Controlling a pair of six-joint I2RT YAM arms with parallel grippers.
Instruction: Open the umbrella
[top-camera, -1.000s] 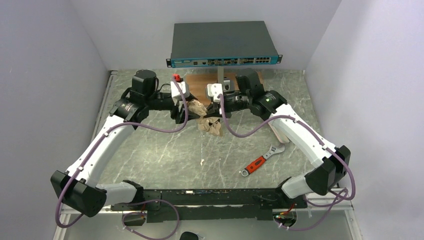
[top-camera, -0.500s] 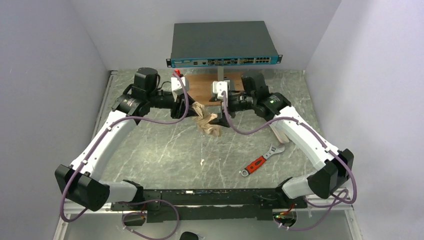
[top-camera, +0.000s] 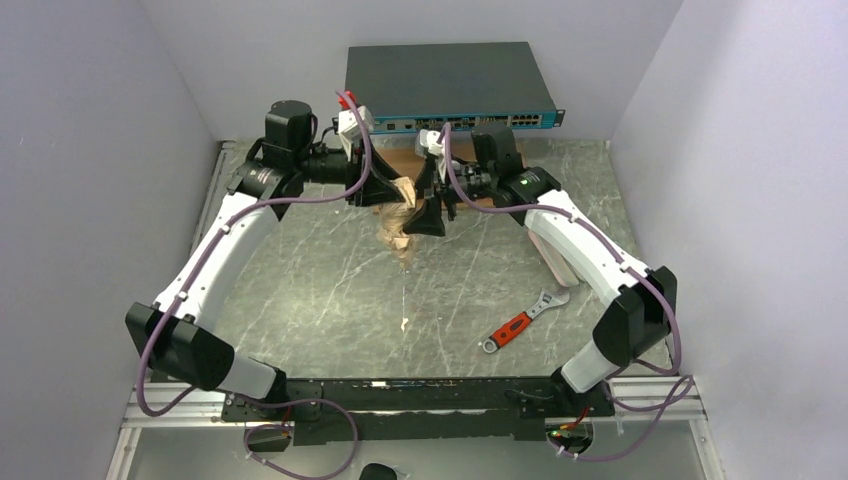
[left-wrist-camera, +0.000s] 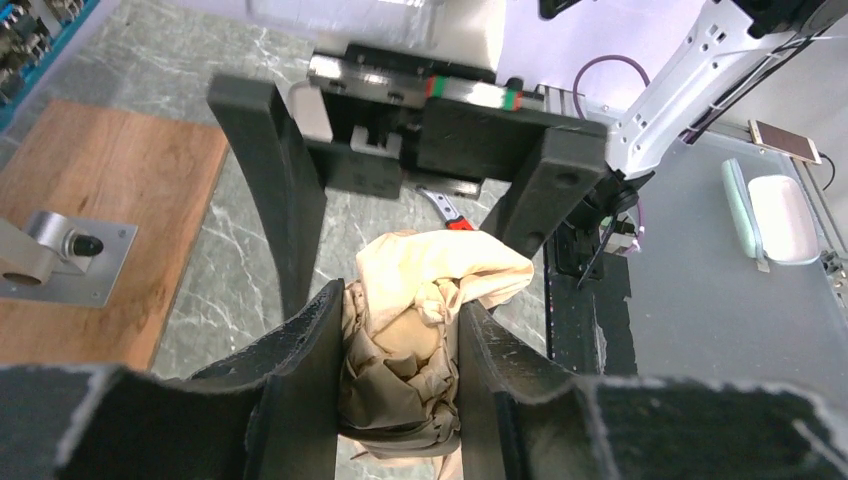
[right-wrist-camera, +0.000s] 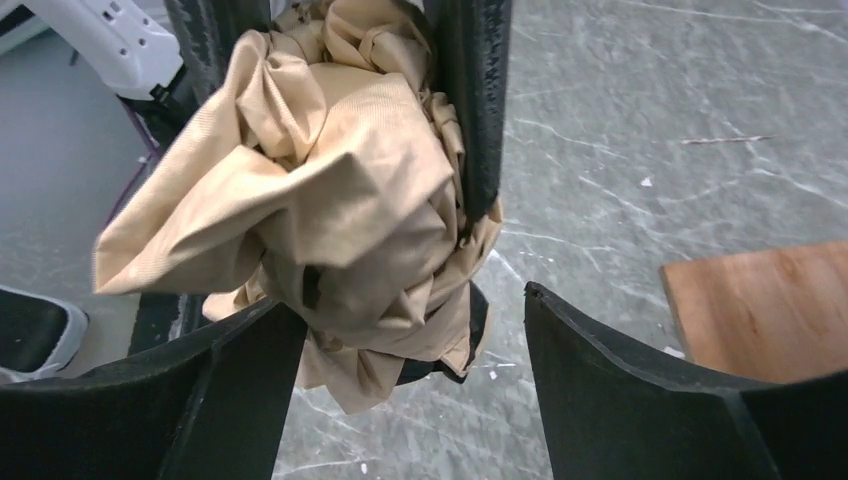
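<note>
Umbrella, a crumpled peach-beige fabric wad, is clamped in left jaws; right jaws stand apart

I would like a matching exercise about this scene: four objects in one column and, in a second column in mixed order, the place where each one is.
Objects:
1. pale peach-beige crumpled fabric umbrella
2. red-handled metal wrench
3. brown wooden board
4. dark grey flat box with blue front panel

Places:
A. lying on the grey marble table, in its near right part
B. at the back wall, beyond both grippers
C. clamped in the jaws of the left gripper
D. flat on the table's far part, carrying a small metal plate

Pairs: 1-C, 2-A, 3-D, 4-B
</note>
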